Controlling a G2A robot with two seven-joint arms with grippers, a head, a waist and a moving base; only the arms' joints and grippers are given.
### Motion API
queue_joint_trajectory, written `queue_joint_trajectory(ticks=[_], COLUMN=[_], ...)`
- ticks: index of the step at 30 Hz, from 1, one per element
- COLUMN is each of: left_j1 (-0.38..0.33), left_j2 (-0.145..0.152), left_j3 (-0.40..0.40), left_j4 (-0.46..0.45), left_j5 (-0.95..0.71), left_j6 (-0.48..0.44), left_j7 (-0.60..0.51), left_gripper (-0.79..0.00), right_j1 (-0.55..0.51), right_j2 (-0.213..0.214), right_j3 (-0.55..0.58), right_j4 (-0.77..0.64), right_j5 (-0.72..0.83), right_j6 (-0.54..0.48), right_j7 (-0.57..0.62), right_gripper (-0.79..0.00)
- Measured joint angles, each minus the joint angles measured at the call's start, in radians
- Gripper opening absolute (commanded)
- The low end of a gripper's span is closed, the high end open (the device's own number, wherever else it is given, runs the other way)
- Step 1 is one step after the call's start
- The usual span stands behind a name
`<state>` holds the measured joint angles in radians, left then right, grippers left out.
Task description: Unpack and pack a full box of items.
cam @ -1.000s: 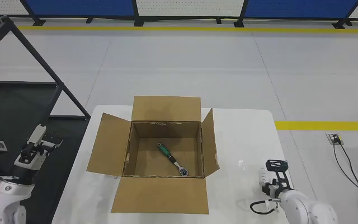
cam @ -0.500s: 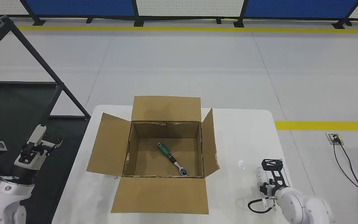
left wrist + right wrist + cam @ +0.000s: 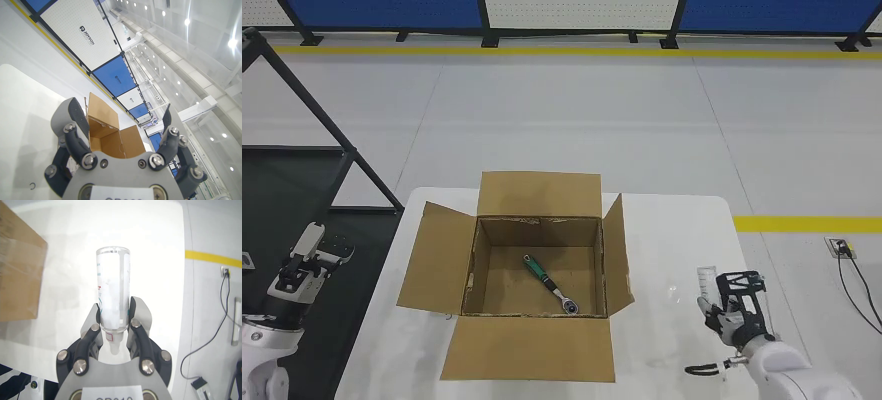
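Box (image 3: 539,230) stands open in the middle of the bench (image 3: 672,240), all four flaps spread, with a green-handled ratchet wrench (image 3: 548,282) lying slantwise on its floor. My right tool (image 3: 114,303) is clamped on a clear bottle (image 3: 113,285), out past the box's right flap, near the bench's front right corner. The grip sits low on the body, just above the nozzle, which points back toward the wrist, and most of the bottle sticks out beyond the fingers (image 3: 132,306). I cannot tell whether its far end touches the bench.

My read is that the bottle is in transit between bench and box. I can't say which way from this, so I'd plan for the harder case, going in.

The plastic is smooth and round and the hold is near one end, so I'd turn the wrist slowly and avoid any jerk that could let it swivel between the pads. The right flap stands up beside the path, so I'd lift clear over its edge rather than brush it. Inside, I'd aim for the bare floor on the left, away from the wrench, and release only once the bottle is resting.

My left tool (image 3: 122,108) hangs wide apart, holding nothing, off the bench's left side. I'd leave it there.
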<state>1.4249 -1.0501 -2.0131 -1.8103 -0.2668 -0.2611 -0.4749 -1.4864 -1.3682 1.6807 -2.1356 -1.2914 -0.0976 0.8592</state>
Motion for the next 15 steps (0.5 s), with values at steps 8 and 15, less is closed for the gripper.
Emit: queue_joint_trajectory(ticks=[8,15], left_j1=[0.000,0.000], left_j2=[0.000,0.000], left_j3=[0.000,0.000], left_j4=[0.000,0.000], left_j5=[0.000,0.000], left_j6=[0.000,0.000], left_j7=[0.000,0.000], left_gripper=[0.000,0.000], right_j1=[-0.032,0.079], right_j2=[-0.001,-0.022], right_j3=[-0.206,-0.540], right_j4=[-0.217,-0.214], right_j5=[-0.132,-0.267], right_j6=[-0.042,0.023], right_j7=[-0.180,-0.311], right_gripper=[-0.785,-0.785])
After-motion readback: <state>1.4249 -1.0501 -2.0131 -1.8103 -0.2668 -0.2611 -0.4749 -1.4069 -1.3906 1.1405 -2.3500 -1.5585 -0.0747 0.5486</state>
